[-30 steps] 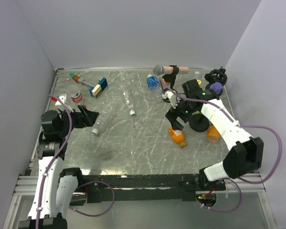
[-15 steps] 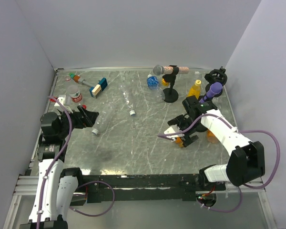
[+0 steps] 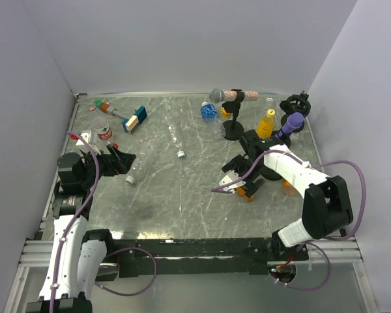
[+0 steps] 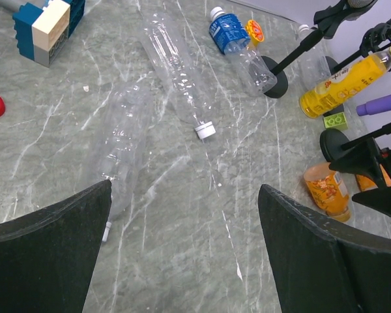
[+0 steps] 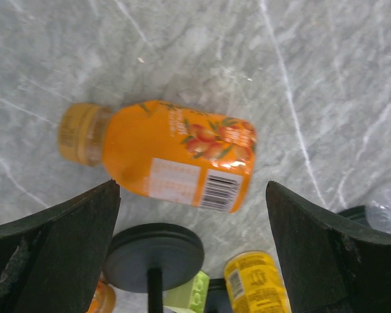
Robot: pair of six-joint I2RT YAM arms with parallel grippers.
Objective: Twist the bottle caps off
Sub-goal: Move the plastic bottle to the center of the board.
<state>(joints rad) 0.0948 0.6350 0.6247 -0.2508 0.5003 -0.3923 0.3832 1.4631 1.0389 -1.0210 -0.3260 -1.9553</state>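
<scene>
Bare bench (image 3: 182, 202) lies between the arms; on the right side, a stand base (image 5: 153, 254) crowds it. The orange bottle (image 5: 176, 163) lies there on its side, its cap (image 5: 75, 134) pointing left in the wrist view. The right jaws are wide apart above it and hold nothing. The left jaws are also wide apart and empty.

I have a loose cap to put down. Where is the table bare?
Bare: the near middle of the table, between the left fingers and the lying orange bottle, nearer than the clear bottles. Crowded: the far right, around the microphone stands and yellow bottle.
</scene>
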